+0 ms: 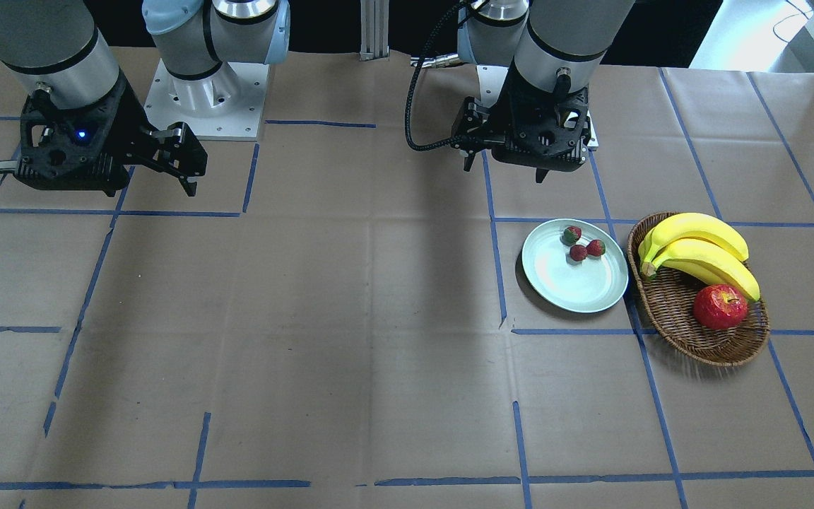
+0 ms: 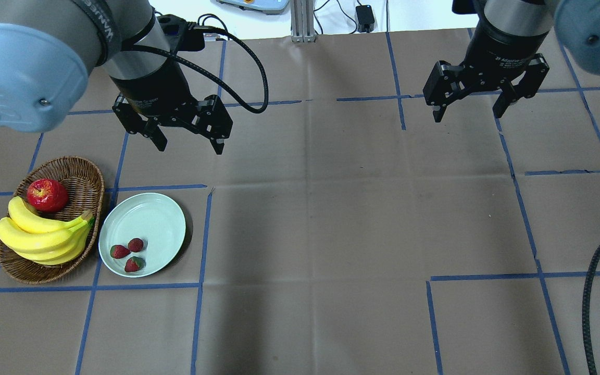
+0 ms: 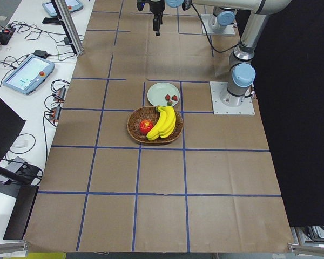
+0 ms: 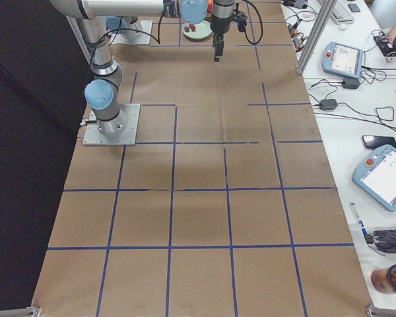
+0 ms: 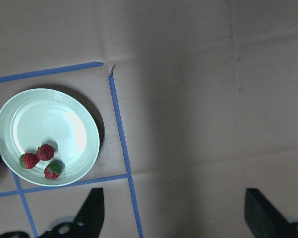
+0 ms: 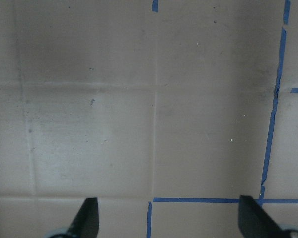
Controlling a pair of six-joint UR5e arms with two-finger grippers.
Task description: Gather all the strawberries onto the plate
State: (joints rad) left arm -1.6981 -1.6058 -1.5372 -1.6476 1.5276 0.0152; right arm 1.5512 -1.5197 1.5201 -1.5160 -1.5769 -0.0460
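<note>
Three strawberries (image 2: 128, 253) lie together on the pale mint-green plate (image 2: 157, 219), near its edge closest to the robot. They also show in the front view (image 1: 583, 244) on the plate (image 1: 569, 283) and in the left wrist view (image 5: 41, 161) on the plate (image 5: 44, 119). My left gripper (image 2: 189, 142) is open and empty, raised above the table beyond the plate; it shows in the front view (image 1: 502, 168). My right gripper (image 2: 472, 110) is open and empty, high over the far right of the table; it shows in the front view (image 1: 184, 166).
A brown wicker basket (image 2: 78, 179) stands right beside the plate, holding a bunch of bananas (image 2: 42, 237) and a red apple (image 2: 46, 194). Blue tape lines grid the brown paper table cover. A black cable (image 2: 591, 297) hangs at the right edge.
</note>
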